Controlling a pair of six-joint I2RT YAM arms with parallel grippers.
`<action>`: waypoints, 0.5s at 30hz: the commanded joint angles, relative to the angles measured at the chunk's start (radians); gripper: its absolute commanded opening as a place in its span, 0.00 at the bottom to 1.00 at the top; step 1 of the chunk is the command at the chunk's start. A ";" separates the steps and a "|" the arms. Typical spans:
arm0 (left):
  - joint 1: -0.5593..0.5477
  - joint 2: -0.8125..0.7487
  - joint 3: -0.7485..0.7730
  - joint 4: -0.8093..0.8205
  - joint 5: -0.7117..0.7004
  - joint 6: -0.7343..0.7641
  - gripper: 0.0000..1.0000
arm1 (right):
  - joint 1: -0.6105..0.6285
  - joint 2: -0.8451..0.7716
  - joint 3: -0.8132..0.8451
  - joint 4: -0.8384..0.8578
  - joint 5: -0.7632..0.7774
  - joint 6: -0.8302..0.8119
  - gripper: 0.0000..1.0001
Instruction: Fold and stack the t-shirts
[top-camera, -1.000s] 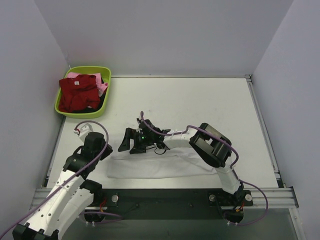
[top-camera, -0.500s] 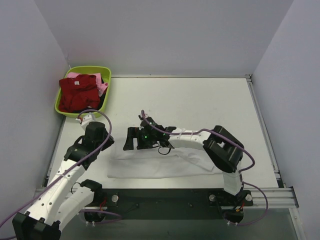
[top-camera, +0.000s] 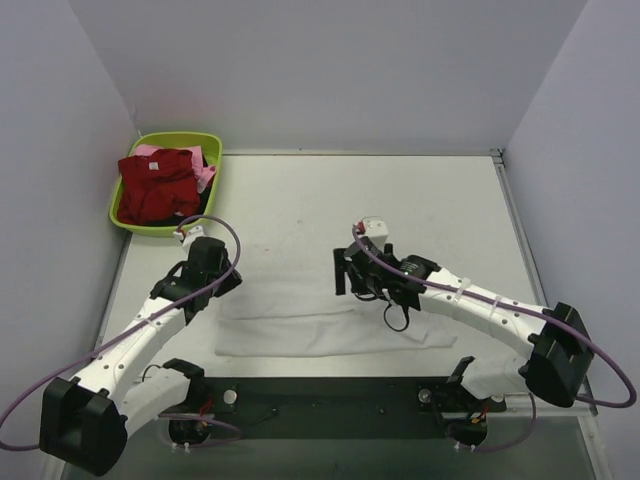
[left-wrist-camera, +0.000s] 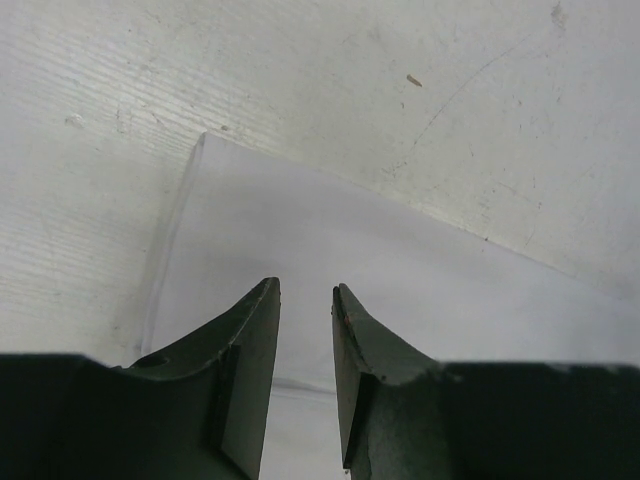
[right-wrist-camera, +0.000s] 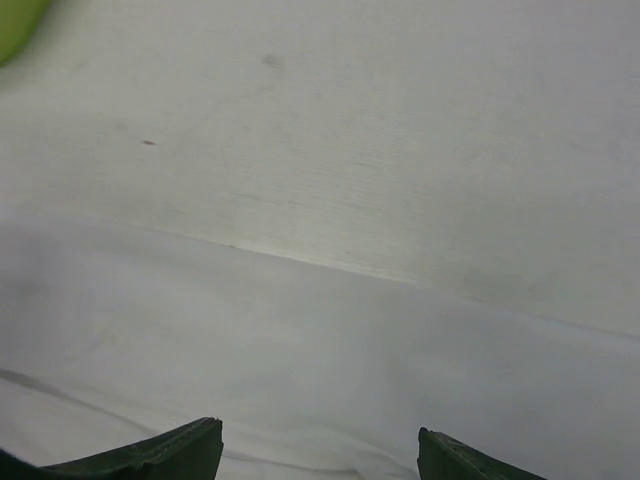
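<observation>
White t-shirt (top-camera: 300, 335) beneath left claw (left-wrist-camera: 305, 290), right claw (right-wrist-camera: 318, 442).

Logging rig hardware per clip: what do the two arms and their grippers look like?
Both the left arm and right arm have white links with black joints, each trailed by a looping purple cable. The left gripper and right gripper have dark tapering fingers.

The flat t-shirt (top-camera: 300, 328) lies on the table (top-camera: 430, 200) in the lower middle of the top view, stretched left to right along the table's lower edge. The basin (top-camera: 213, 165) sits at the table's upper left corner, well apart from it, with the other t-shirts (top-camera: 158, 185) heaped inside. The left gripper (top-camera: 222, 284) is over the flat t-shirt's upper left corner, the right gripper (top-camera: 342, 276) over its upper edge just right of centre
</observation>
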 joint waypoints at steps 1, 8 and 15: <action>-0.010 0.025 -0.004 0.112 0.033 -0.001 0.38 | -0.126 -0.097 -0.131 -0.183 0.126 0.007 0.75; -0.010 0.053 -0.005 0.132 0.033 0.002 0.38 | -0.172 -0.096 -0.170 -0.183 0.109 -0.013 0.71; -0.010 0.059 -0.011 0.132 0.035 0.005 0.38 | -0.181 -0.004 -0.179 -0.147 0.088 -0.004 0.65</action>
